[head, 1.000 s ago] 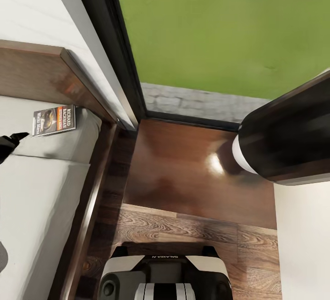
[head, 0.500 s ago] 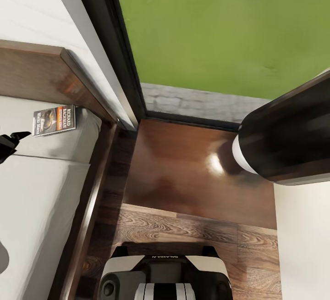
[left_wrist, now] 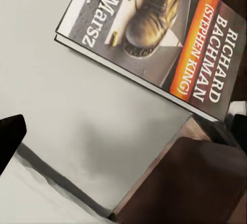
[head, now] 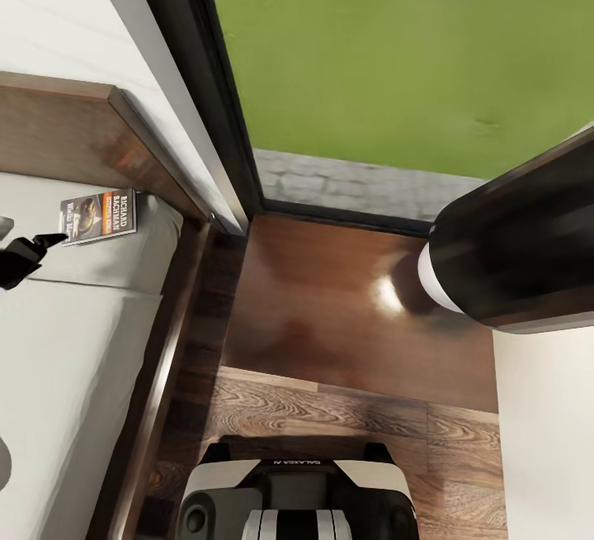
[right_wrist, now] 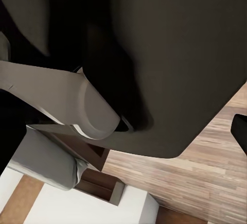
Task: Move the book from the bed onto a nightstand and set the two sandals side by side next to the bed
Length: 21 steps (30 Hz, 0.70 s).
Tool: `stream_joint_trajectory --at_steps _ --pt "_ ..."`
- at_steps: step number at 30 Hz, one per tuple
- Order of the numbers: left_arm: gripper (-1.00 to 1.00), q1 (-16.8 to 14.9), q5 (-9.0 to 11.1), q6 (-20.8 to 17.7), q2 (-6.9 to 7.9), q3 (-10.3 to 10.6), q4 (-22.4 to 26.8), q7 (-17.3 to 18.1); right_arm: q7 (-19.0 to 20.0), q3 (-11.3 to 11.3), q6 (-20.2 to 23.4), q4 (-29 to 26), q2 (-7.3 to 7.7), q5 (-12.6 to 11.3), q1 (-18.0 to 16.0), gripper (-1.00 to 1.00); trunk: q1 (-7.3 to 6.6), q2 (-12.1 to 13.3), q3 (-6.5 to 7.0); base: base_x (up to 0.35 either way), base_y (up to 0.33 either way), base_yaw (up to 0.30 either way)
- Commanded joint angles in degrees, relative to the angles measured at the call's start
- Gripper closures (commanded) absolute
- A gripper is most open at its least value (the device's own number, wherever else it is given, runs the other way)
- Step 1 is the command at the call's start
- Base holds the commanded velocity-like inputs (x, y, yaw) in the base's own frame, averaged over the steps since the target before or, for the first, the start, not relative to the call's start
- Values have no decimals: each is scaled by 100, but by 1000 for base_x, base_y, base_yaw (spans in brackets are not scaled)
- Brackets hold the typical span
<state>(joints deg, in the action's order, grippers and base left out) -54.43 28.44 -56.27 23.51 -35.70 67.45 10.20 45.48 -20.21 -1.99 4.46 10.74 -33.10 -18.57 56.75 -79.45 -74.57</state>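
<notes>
- The small dark paperback book (head: 98, 216) with an orange band and white lettering is lying flat on the off-white mattress of the dark-framed bed (head: 91, 375), close under the brown wooden headboard (head: 74, 131) and near the mattress's side edge.
- The left gripper (head: 37, 244) is hovering just beside the book's near edge, one dark finger tip almost touching it; how wide the fingers stand, I cannot tell.
- The glossy dark brown nightstand (head: 330, 309) is sitting between the bed frame and a white wall, its top bare.
- The right arm's black forearm (head: 528, 251) is overhanging the nightstand's far corner.
- The right wrist view is showing dark robot parts over the wood-plank floor (right_wrist: 206, 178); those fingers' state cannot be told.
</notes>
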Motion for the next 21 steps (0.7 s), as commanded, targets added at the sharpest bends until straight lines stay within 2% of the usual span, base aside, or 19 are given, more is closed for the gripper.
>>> stream_joint_trajectory --at_steps 1,2,3,6,11,15,21 --pt "-100 -39 -55 -20 13 8 -4 58 30 -49 -21 20 -2 -48 -6 -100 0 -2 -2 0 0 0" --pt "-100 -146 -56 -5 32 36 -20 51 31 -49 -21 20 -2 -48 -6 -100 0 -2 -2 0 0 0" --pt "-100 -471 -80 78 58 70 -147 28 31 -48 -21 20 -2 -48 -6 -100 0 -2 -2 0 0 0" --pt "-100 -620 -104 437 63 65 -261 -48 31 -47 -21 20 -2 -48 -6 -100 0 -2 -2 0 0 0" --pt "-100 -687 -85 1958 34 50 -349 -369 31 -49 -23 20 -2 -48 -6 -100 0 -2 -2 0 0 0" --pt "-100 -676 -63 2125 7 54 -424 -422 31 -48 -27 20 -2 -48 -6 -100 0 -2 -2 0 0 0" --pt "-100 -655 -53 2142 -25 58 -469 -412 31 -48 -25 20 -2 -48 -6 -100 0 -2 -2 50 0 0"
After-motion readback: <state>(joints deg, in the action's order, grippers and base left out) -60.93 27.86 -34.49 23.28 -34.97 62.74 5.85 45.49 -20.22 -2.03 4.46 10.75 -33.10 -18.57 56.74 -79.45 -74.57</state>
